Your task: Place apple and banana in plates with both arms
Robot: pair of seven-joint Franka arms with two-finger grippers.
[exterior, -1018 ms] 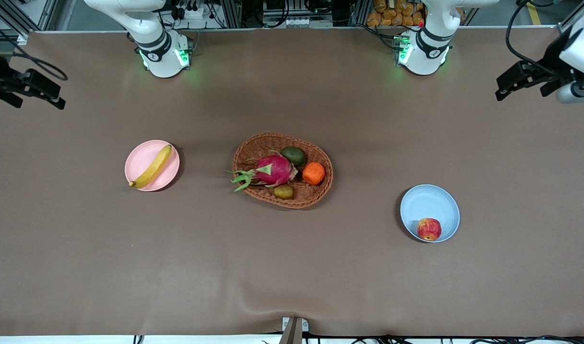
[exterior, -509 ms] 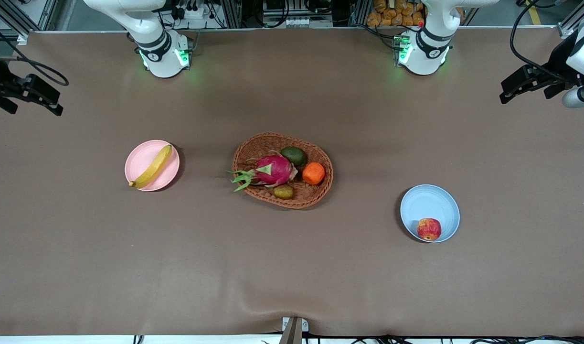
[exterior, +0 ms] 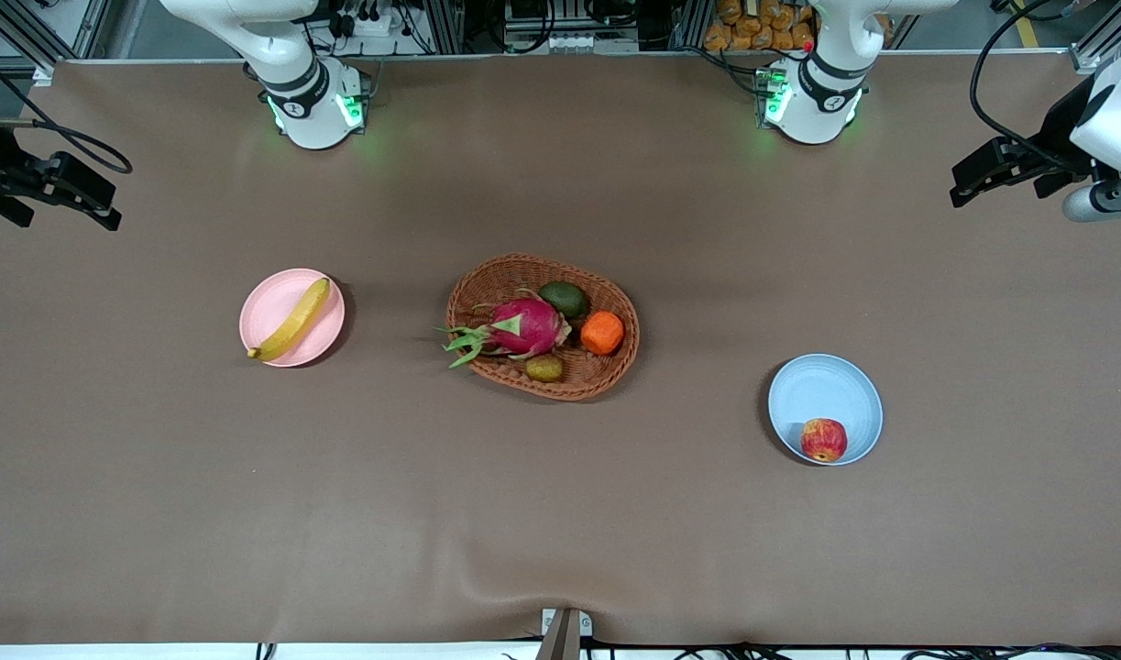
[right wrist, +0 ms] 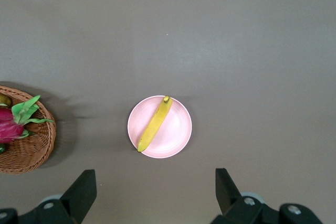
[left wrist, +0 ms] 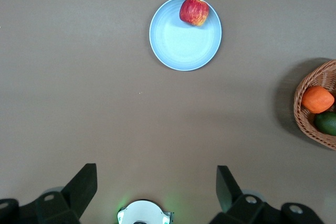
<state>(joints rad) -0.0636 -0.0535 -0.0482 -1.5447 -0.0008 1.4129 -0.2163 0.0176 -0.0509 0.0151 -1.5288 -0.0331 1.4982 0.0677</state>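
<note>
The yellow banana [exterior: 290,319] lies across the pale pink plate [exterior: 269,295] toward the right arm's end of the table. The red apple [exterior: 823,440] sits in the pale blue plate [exterior: 821,390], at the rim nearest the front camera, toward the left arm's end. My right gripper [exterior: 102,209] hangs open and empty over its end of the table, well away from the banana [right wrist: 155,124] and pink plate [right wrist: 178,129]. My left gripper [exterior: 963,188] hangs open and empty over its own end, apart from the apple [left wrist: 194,11] and blue plate [left wrist: 181,45].
An oval wicker basket [exterior: 615,367] stands mid-table between the plates. It holds a pink dragon fruit [exterior: 523,326], an orange [exterior: 602,332], a green avocado [exterior: 564,299] and a kiwi [exterior: 544,368]. The arms' bases [exterior: 314,105] stand along the table's edge farthest from the front camera.
Both grippers have shifted only slightly above the table's ends and stay open. The banana, the apple, the plates and the basket have not moved.
</note>
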